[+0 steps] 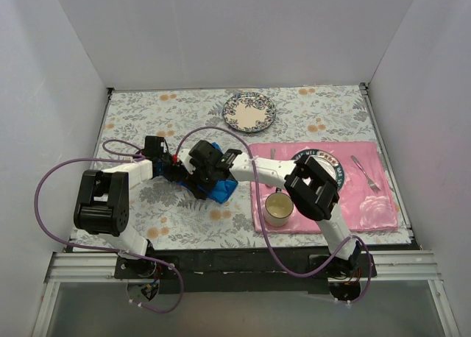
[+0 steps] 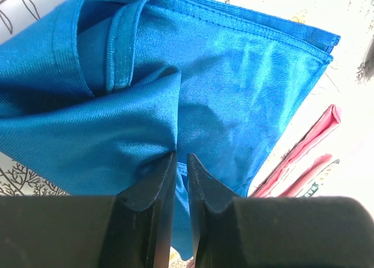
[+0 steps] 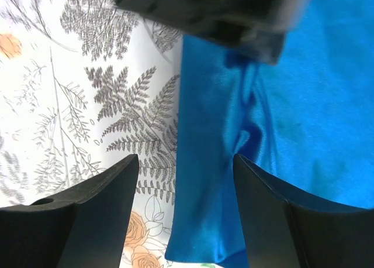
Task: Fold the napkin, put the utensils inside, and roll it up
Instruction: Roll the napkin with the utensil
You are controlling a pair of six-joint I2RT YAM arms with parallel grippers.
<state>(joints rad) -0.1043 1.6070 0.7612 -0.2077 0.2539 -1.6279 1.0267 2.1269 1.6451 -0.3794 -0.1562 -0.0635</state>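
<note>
The bright blue napkin [image 1: 223,188] lies bunched and folded on the floral tablecloth left of the pink placemat, mostly covered by both wrists. My left gripper [image 1: 184,174] is shut on a pinched fold of the napkin [image 2: 234,75], with the fingertips [image 2: 181,158] almost touching. My right gripper [image 1: 200,179] is open, and its jaws [image 3: 186,158] straddle the napkin's [image 3: 304,122] left edge just above the table. A silver fork [image 1: 366,173] lies on the placemat at the right. A knife or spoon shows partly at the placemat's left side, under the right arm.
The pink placemat [image 1: 375,204] carries a patterned plate [image 1: 333,162] half hidden under the right arm, and a cream mug [image 1: 278,208] at its near left corner. A second patterned plate [image 1: 249,111] sits at the back. White walls enclose three sides.
</note>
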